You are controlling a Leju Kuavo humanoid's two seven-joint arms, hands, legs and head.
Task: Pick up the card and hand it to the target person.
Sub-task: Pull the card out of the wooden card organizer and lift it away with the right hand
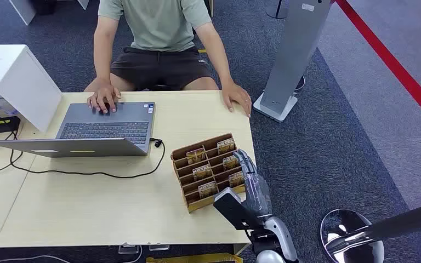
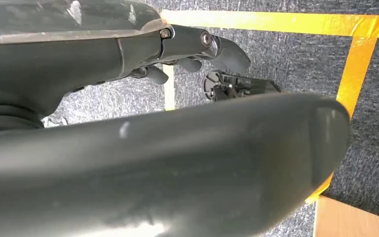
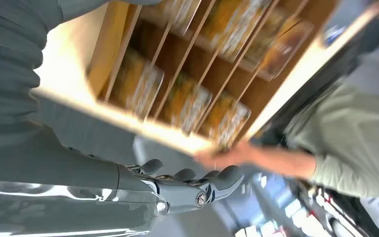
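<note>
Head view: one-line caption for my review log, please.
Right hand open beside the wooden card rack on the table, with a seated person opposite at a laptop.

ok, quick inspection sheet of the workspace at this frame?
Surface: light wood table, mostly bare at the front.
Job's things: cards upright in a brown slotted rack near the table's right edge.
Clutter: open laptop, white box.
Hands: right hand beside the rack, fingers apart, holding nothing; left hand over carpet, state unclear.
Cables: black cable from laptop across table.
Surroundings: seated person, hands on laptop and table; grey stand; red barrier belt.
</note>
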